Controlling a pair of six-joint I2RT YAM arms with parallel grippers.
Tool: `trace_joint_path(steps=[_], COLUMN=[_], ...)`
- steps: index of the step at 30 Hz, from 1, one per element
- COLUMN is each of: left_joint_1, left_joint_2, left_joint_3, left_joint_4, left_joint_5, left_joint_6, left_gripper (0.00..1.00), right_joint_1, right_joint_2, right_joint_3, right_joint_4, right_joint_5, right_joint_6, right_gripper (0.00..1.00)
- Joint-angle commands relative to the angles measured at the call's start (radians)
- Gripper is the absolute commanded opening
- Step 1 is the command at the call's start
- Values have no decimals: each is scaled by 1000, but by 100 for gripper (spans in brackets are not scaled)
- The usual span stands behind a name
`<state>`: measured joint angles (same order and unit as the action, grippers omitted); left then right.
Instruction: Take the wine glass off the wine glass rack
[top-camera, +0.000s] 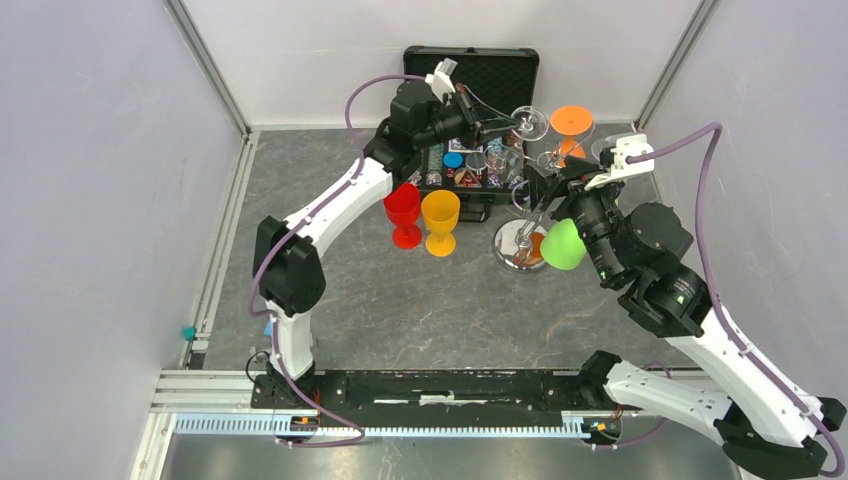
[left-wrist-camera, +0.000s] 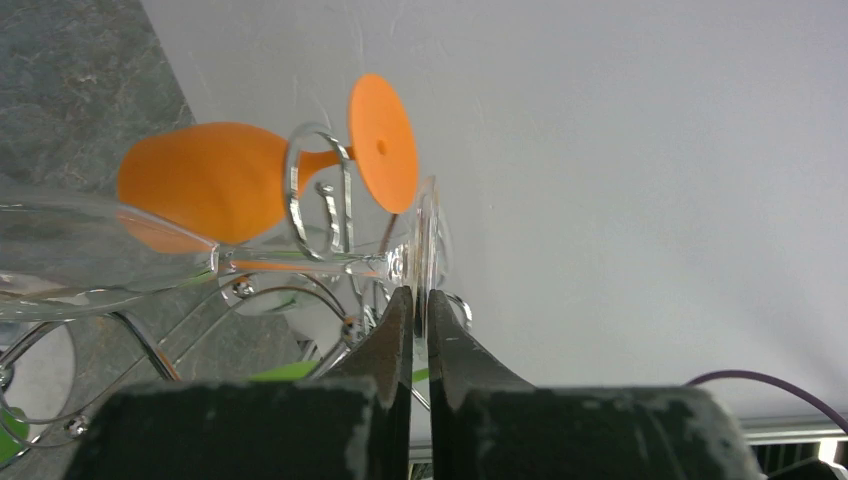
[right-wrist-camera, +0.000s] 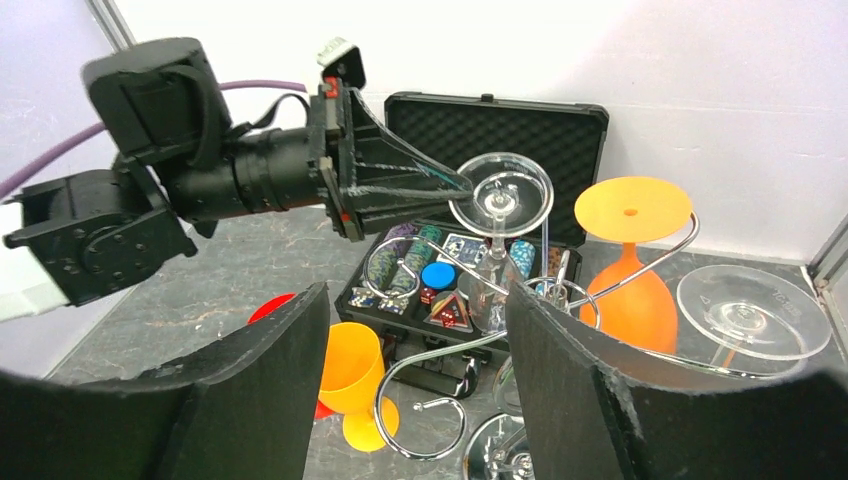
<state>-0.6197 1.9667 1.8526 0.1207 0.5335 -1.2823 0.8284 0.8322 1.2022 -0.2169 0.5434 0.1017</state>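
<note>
- Wine glass (right-wrist-camera: 500, 192): clear and thin-stemmed, hanging inverted on the wine glass rack (top-camera: 515, 248). Foot up, bowl down, long axis vertical. In the top view it sits at the rack's 12 o'clock, with the black case (right-wrist-camera: 540, 130) behind it.
- Left tool (left-wrist-camera: 420, 298) reaches in from the glass's 9 o'clock, fingers pressed together on the foot's rim, pinching it edge-on. The left arm is the nearer one.
- Right tool (right-wrist-camera: 417, 295) is at the rack's 4 o'clock, spread wide with nothing between the fingers.
- My read of the next move: lift the foot clear of its hook, then draw it back toward 9 o'clock. I can't tell which way the hook opens. The thin-rim pinch could slip.
- Orange glass (right-wrist-camera: 630, 290) hangs close by at the glass's 3 o'clock, so watch for a knock.
- Red cup (top-camera: 404, 215) and yellow cup (top-camera: 440, 222) stand on the table (top-camera: 400, 310) at the rack's 9 o'clock.
</note>
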Motion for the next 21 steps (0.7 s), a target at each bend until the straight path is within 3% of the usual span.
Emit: trace_joint_path(steps=[1,9,21], left_joint_1=[1,22,131], left_joint_2=[-127,-185,-333], left_joint_3=[-14,-81,-270], left_joint_4=[54,53,79], left_joint_5=[-10,-45,-47], left_joint_6=[9,24,54], left_gripper=[2,2,2], right_joint_1=[-3,-3,-3], right_joint_2=[-9,-28,-32], right_joint_3=[-9,-34,-59], right_joint_4=[49,79,130], right_joint_5=[13,-39,-122], right_joint_6=[18,7,3], right_gripper=[71,83,85])
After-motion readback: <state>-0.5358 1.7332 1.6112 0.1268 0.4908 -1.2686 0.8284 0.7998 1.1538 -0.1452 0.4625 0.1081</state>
